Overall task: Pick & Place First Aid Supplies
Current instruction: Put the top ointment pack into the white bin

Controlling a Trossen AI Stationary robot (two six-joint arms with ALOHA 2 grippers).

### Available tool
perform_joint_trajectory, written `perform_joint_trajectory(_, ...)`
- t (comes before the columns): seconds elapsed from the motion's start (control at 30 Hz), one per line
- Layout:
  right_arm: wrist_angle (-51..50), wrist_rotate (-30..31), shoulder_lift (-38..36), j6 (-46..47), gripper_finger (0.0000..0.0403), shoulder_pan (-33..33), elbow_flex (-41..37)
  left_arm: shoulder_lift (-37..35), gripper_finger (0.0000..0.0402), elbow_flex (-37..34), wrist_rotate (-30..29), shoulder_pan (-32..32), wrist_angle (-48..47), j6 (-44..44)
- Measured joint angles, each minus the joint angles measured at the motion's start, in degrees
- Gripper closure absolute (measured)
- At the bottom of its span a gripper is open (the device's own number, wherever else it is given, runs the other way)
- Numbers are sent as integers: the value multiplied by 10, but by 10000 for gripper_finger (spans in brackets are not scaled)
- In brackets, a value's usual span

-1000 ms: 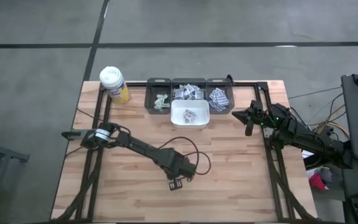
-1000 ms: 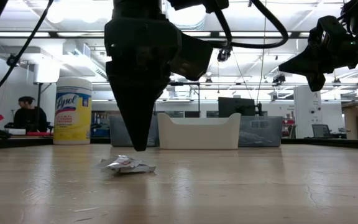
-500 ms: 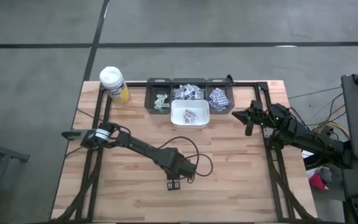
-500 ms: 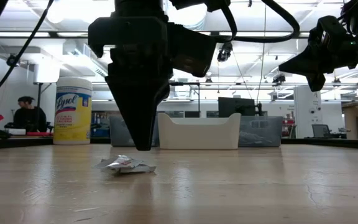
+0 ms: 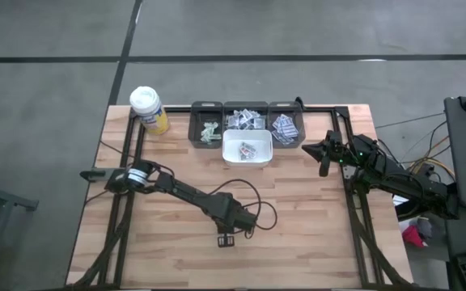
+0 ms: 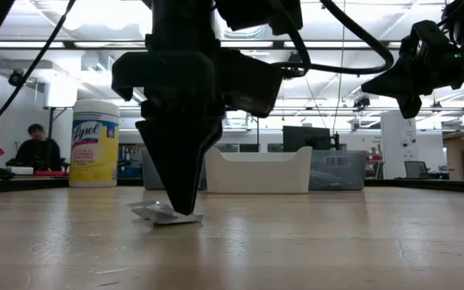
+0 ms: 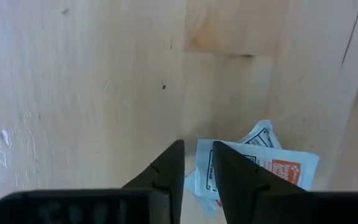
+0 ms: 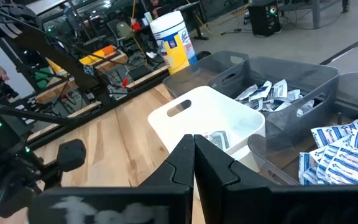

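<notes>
left gripper (image 6: 180, 211) | lowered onto packet (image 6: 161, 213) | jaws slightly parted

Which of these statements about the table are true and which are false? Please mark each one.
1. The left gripper is low over a packet on the bare wood. True.
2. The right gripper holds a packet. False: its fingers are shut on nothing, and it waits near the right side of the table.
3. The white bin stands in front of three grey bins. True.
4. The white bin is empty. False: a few packets lie inside it.
5. The yellow bottle stands at the far left corner of the table. True.
6. The left gripper's fingers are pressed fully together. False: a narrow gap shows between them.
</notes>
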Motion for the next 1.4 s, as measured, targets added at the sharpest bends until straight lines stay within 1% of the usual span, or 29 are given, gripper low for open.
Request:
perform_joint_trajectory(0.2, 0, 0, 0, 0, 394, 0, 0, 5, 317, -10, 4, 0, 5, 2)
perform_joint_trajectory(0.3, 0, 0, 0, 0, 394, 0, 0, 5, 325, -17, 8, 0, 7, 1)
perform_joint_trajectory(0.4, 0, 0, 0, 0, 394, 0, 0, 5, 347, -18, 10, 0, 8, 1)
perform_joint_trajectory(0.5, 0, 0, 0, 0, 394, 0, 0, 6, 384, -18, 9, 2, 13, 1)
perform_joint_trajectory(0.57, 0, 0, 0, 0, 394, 0, 0, 6, 396, -19, 10, 3, 13, 0)
perform_joint_trajectory(1.03, 0, 0, 0, 0, 394, 0, 0, -25, 401, -23, 30, 16, -2, -10)
perform_joint_trajectory(1.1, 0, 0, 0, 0, 394, 0, 0, -26, 401, -22, 25, 17, -3, -16)
perform_joint_trajectory(1.23, 0, 0, 0, 0, 394, 0, 0, -27, 401, -22, -7, 27, -3, -47)
perform_joint_trajectory(1.4, 0, 0, 0, 0, 394, 0, 0, -32, 402, -22, -17, 40, -4, -79)
